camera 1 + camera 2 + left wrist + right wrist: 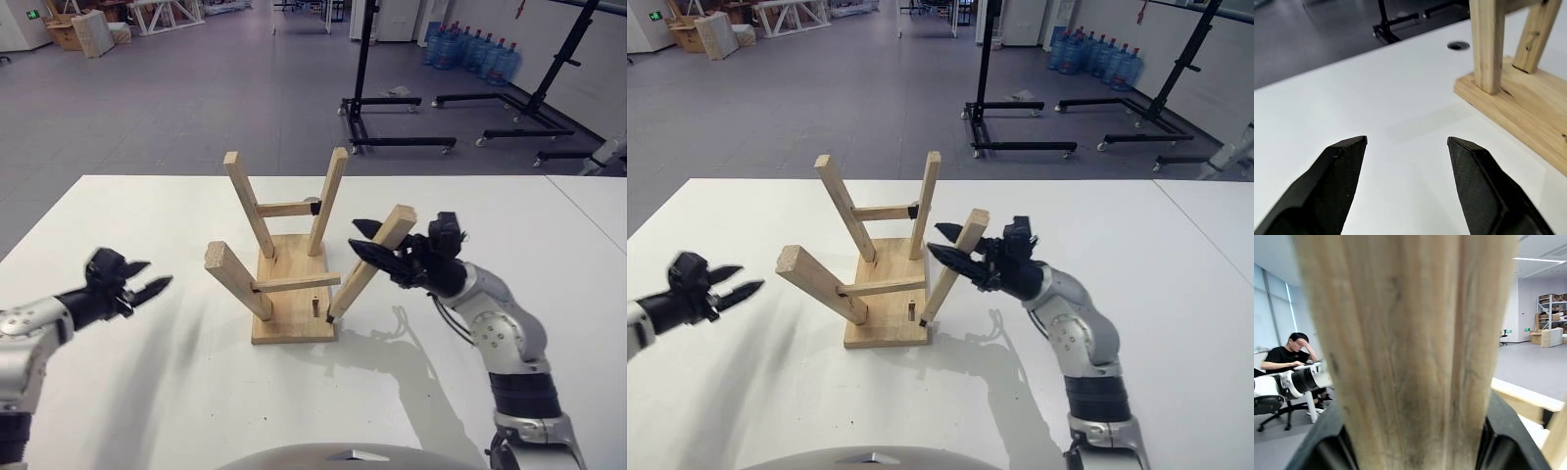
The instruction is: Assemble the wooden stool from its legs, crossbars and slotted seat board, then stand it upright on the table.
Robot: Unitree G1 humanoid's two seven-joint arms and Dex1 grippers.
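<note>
The wooden stool lies upside down mid-table, its seat board [292, 328] flat on the white table [147, 392]. Two far legs [247, 201] stand up, joined by a crossbar [286, 209]. A near-left leg [233, 278] leans outward with a second crossbar [296, 284] on it. The near-right leg [374, 257] is tilted, its lower end at the seat's near right corner beside a small slot [314, 305]. My right gripper [362, 239] is shut on this leg near its top, and the leg [1400, 352] sits between the fingers. My left gripper [157, 273] hovers open left of the stool, with the seat board [1518, 105] ahead of it.
A second white table [598, 196] adjoins on the right. Black wheeled stands [392, 108] and water bottles [475, 49] are on the floor beyond the far edge. A small round hole [1458, 46] is in the tabletop near the stool.
</note>
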